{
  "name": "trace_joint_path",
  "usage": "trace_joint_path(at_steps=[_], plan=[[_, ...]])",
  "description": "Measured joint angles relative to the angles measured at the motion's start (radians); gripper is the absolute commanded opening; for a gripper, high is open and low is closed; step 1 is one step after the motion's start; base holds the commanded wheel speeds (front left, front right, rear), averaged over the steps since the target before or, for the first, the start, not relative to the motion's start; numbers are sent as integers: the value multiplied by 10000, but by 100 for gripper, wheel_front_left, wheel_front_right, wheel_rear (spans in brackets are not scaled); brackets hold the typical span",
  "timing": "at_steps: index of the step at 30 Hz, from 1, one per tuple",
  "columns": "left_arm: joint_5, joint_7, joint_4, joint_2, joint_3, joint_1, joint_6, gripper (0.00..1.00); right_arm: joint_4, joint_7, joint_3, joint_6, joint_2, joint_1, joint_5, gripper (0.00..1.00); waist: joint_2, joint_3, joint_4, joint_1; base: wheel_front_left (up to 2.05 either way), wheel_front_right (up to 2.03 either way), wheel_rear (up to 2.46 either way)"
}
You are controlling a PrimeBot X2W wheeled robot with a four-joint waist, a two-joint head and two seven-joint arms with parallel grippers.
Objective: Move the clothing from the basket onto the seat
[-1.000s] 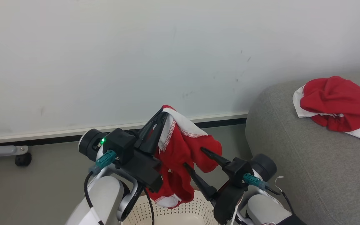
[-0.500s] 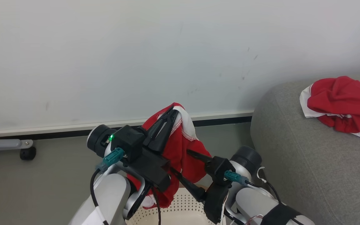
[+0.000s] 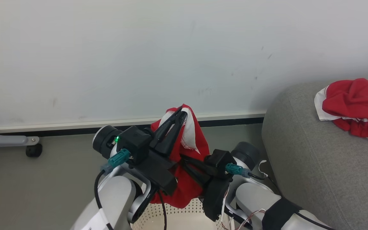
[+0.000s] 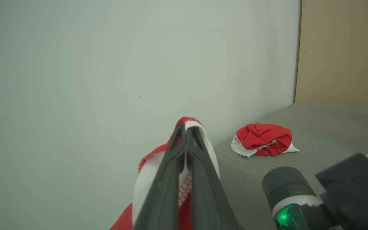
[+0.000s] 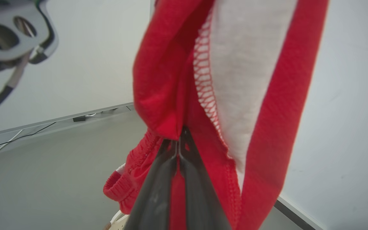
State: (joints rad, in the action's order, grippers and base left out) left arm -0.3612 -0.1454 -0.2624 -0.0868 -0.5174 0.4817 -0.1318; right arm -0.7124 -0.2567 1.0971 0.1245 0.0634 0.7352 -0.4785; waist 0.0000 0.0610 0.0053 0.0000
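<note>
The left gripper (image 3: 183,110) is clenched on a white-trimmed fold of the held garment (image 3: 188,179), its two dark fingers pressed together with the cloth peeking above their tips. The right gripper (image 5: 178,142) is likewise pinched tight on the same piece lower down, where red fabric bunches around the finger ends beside a white panel edged in red zigzag stitching and a gathered elastic band. Between the two grips the garment hangs as a red drape, lifted above the basket (image 3: 188,208), whose cream perforated wall shows under its lower hem; whether hem and basket touch cannot be told. A green light (image 3: 117,139) glows on the left wrist, and teal connectors sit on both wrists. A white label (image 3: 95,222) on the left forearm carries dark print that is cut off and too small to read, and no brand or lettering is legible on the clothing. To the right stands the seat (image 3: 311,166), grey and rounded, with the crumpled garment (image 3: 355,107), red with white trim, lying on its top, well apart from the grippers. Behind is a pale wall (image 3: 139,48) with a dark baseboard over the grey-green floor (image 3: 37,191), and a castor (image 3: 34,150) at the far left.
</note>
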Motion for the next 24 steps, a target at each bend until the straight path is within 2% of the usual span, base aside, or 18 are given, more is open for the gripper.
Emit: trace_joint_path(at_steps=[7,8,9,11,12,13,14,20,24], plan=[[-153,0,-21,-224,326,-102,96,0,-209,0,61,0,-6,155,-451,0,0,-64,-178,1,0,0,0],[-167,2,-35,-247,372,-189,100,7,-270,0,44,0,-6,157,-502,0,0,-72,-222,0,0,0,0],[-182,2,-58,-276,408,-269,102,30,-328,0,25,0,-6,159,-543,0,0,-81,-271,0,0,0,0],[-242,0,-102,-372,500,-431,132,42,-410,0,-67,0,-2,170,-663,0,0,-99,-384,0,0,0,0],[-255,0,-130,-403,533,-479,173,65,-456,0,-134,0,-6,183,-721,0,0,-108,-445,1,0,0,0],[-263,-2,-128,-430,581,-549,174,96,-508,0,-209,0,-6,196,-777,0,0,-117,-512,0,0,0,0],[-291,-2,-146,-466,602,-620,174,100,-593,0,-280,0,-8,222,-784,0,0,-126,-580,0,0,0,0],[-546,-63,-234,-566,792,-991,268,100,-752,0,-773,0,142,404,-878,0,0,-173,-1058,0,0,0,0],[-598,-128,-249,-625,811,-1222,268,100,-779,2,-1099,0,570,408,-941,0,0,-197,-1429,0,0,0,0]])
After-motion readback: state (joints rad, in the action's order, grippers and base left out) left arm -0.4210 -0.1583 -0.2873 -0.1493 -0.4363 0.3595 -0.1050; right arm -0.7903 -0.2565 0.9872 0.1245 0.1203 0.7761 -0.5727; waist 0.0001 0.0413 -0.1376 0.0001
